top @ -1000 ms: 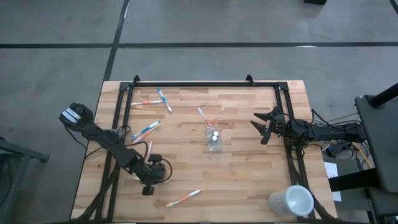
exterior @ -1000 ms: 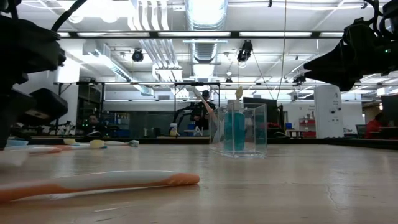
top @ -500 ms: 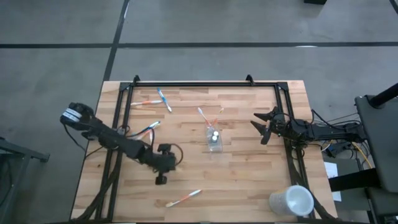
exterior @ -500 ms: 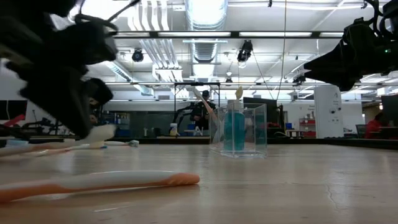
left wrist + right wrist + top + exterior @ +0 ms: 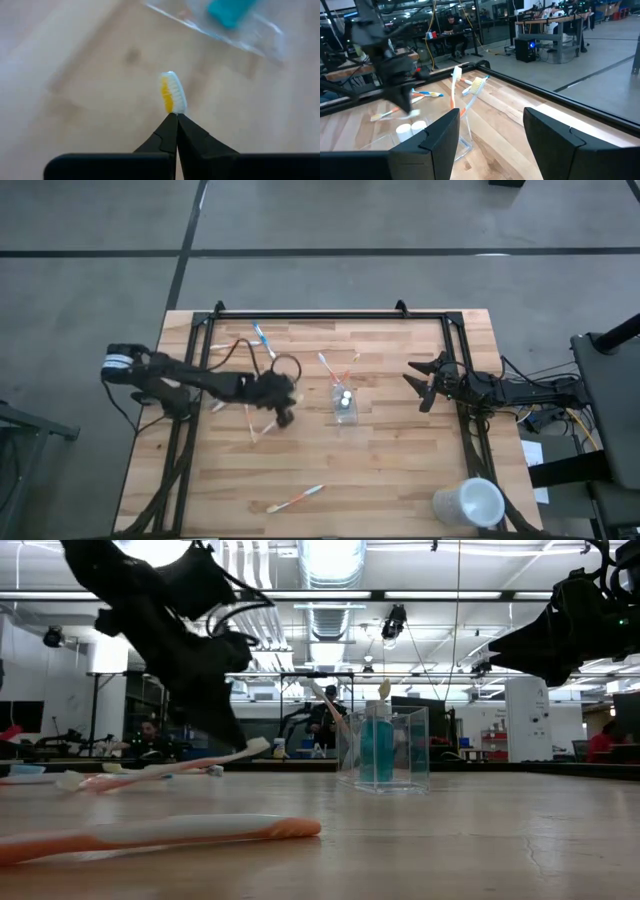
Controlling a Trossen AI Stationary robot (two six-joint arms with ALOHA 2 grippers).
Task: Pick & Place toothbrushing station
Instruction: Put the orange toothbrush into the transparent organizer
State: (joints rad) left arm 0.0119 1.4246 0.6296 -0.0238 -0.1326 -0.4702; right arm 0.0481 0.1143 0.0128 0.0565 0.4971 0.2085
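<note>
My left gripper [image 5: 283,416] hangs over the middle of the table, just left of the clear cup [image 5: 345,406], shut on a white-and-orange toothbrush [image 5: 170,766]. The cup [image 5: 386,750] stands upright and holds a blue tube [image 5: 377,748] and two toothbrushes [image 5: 455,85] leaning out of it. More toothbrushes lie flat at the far left [image 5: 262,340] and near the front edge [image 5: 295,499]. My right gripper [image 5: 415,385] waits open at the table's right side, level, pointing toward the cup. My left gripper pinches the toothbrush's neck [image 5: 173,112], just behind the bristle head [image 5: 172,92], between its two fingertips. The fingers slant down from the table's left. The head sticks out toward the cup. The handle [image 5: 120,778] slants down to the left; whether its end touches the table I cannot tell.
An opaque white cup [image 5: 468,503] lies at the near right corner. A black frame [image 5: 320,314] runs along the far edge and both sides. Another orange toothbrush [image 5: 248,420] lies just left of my left gripper. Bare wood lies between the cup and the near edge.
My left gripper has swung from the near left part of the table toward the far side and the clear cup, rising a little and rolling. The white-and-orange toothbrush has come along with it, its head end lifted off the table.
</note>
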